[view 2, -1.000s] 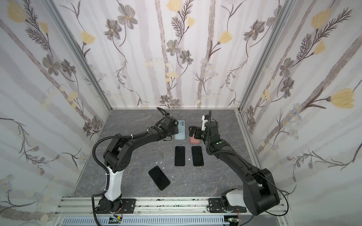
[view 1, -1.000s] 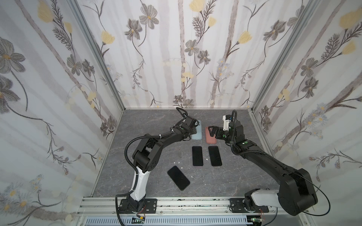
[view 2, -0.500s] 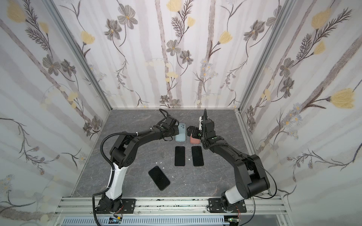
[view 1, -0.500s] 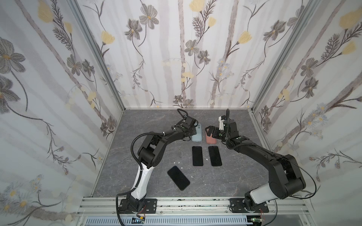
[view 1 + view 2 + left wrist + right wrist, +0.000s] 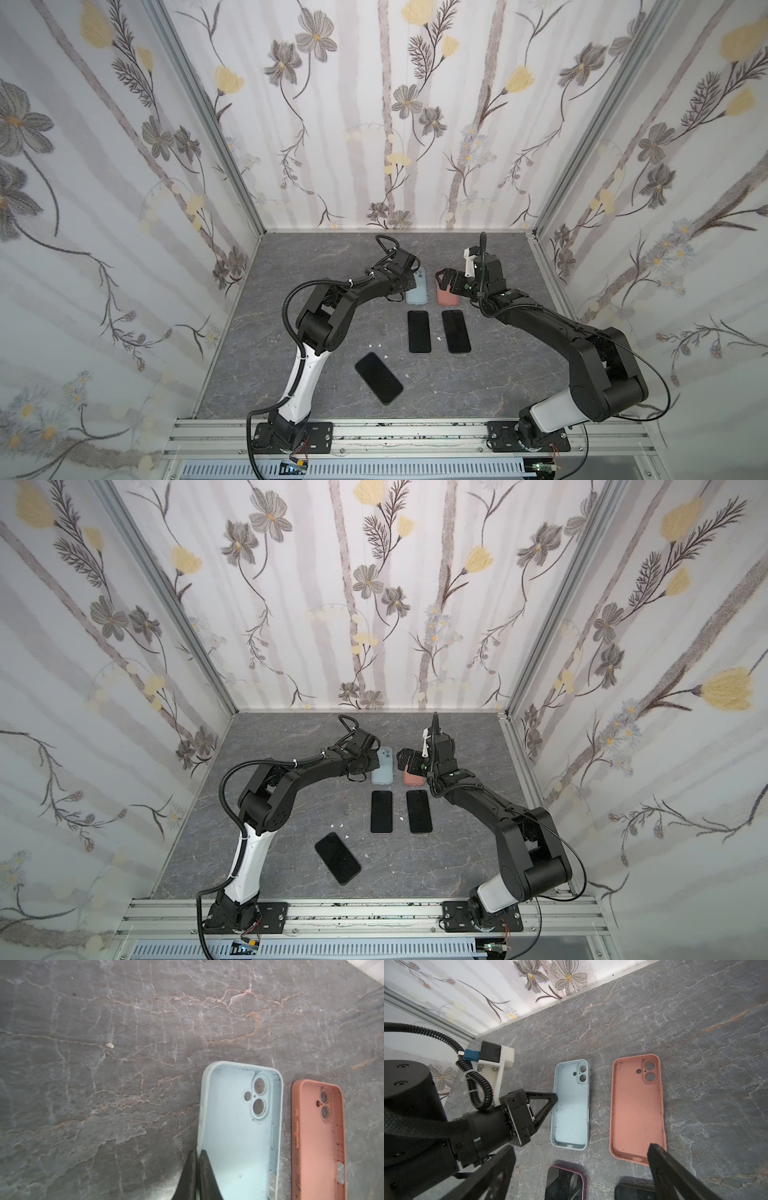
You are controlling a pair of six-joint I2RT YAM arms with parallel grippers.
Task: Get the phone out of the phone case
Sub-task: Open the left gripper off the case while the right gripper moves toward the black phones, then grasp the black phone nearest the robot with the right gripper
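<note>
- Right wrist view catches the phone (image 5: 562, 1185) lying screen-up inside its purple case (image 5: 584, 1183), flat on the table (image 5: 257, 365).
- In both top views it lies mid-table. A black phone (image 5: 456, 331) lies parallel just beside it on the right. A third phone (image 5: 378, 377) lies slanted, apart from the pair, further to the front and left.
- Just behind the cased phone lies the blue case (image 5: 417, 286), empty, with its open side up. Beside that lies the pink case (image 5: 446, 296), empty as well.
- On the blue case's long wall the left gripper (image 5: 197, 1157) is nipped narrow, one finger (image 5: 207, 1174) inside the wall and the other outside.
- Above the pink case the right gripper (image 5: 449, 281) hangs spread wide, holding nothing. One of its fingers (image 5: 662, 1159) shows over that case's near corner.
- Against a second ago, the blue case shows a little lower in both top views, closer to the cased phone.
- All three phones and the pink case lie where they did.
- The right claw is as wide as before and over the same case, and the left claw is at the same wall.
</note>
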